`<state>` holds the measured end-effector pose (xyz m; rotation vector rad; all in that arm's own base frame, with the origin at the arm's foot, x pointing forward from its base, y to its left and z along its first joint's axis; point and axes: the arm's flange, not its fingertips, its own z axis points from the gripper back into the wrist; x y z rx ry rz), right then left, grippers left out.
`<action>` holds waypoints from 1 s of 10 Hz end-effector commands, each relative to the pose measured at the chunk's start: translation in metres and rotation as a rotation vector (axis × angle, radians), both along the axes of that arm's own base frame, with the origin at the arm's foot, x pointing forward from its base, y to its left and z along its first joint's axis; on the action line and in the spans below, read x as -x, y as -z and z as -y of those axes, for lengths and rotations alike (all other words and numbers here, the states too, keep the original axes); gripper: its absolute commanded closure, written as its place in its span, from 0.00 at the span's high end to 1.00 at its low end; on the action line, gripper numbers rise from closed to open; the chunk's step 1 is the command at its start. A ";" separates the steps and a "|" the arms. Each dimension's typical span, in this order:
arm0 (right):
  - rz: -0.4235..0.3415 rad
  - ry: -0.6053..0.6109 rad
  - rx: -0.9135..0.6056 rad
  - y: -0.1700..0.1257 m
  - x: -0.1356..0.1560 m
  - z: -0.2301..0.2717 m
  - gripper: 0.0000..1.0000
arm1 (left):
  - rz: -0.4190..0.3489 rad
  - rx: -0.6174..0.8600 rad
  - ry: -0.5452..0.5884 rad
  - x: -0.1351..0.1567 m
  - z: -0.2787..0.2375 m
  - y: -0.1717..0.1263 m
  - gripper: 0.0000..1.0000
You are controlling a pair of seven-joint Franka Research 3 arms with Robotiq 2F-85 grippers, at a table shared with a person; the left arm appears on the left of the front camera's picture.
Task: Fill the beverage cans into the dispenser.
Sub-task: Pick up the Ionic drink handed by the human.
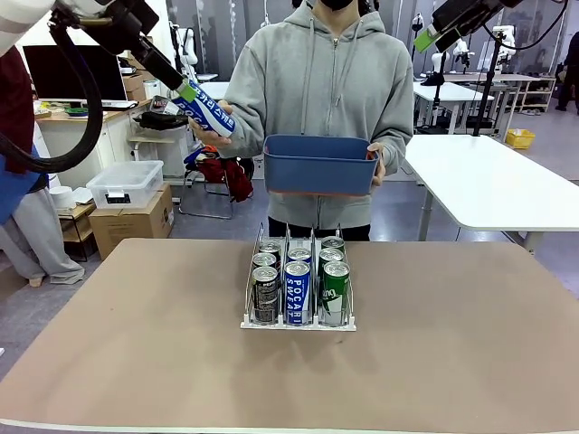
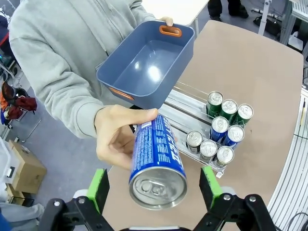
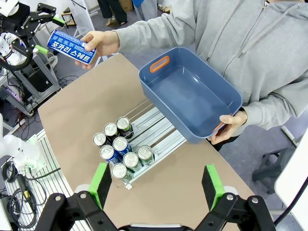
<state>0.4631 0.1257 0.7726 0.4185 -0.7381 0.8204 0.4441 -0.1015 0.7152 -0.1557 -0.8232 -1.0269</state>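
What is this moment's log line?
left fingers: open, flanking blue can | person's hand: holds blue can | right fingers: open, raised | blue bin: empty | dispenser: partly filled

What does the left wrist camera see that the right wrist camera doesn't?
Left wrist view: the blue can's silver top with its pull tab, up close between the open green pads of the left end effector, and a cardboard box on the floor.

Right wrist view: the white print along that can's side, the left end effector seen from far off, and the right end effector with its open pads and nothing between them.

Both: the empty blue bin, the dispenser with cans in its lanes, and the hand holding the blue can.
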 end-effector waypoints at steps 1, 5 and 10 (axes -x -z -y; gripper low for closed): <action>-0.002 -0.004 -0.009 0.002 0.002 0.000 1.00 | 0.007 0.067 -0.029 -0.005 -0.003 0.011 1.00; -0.002 -0.004 -0.009 0.002 0.002 0.000 1.00 | -0.024 0.101 -0.030 -0.015 -0.003 0.026 1.00; -0.002 -0.004 -0.009 0.002 0.002 0.000 1.00 | -0.026 0.152 -0.070 -0.021 -0.006 0.033 1.00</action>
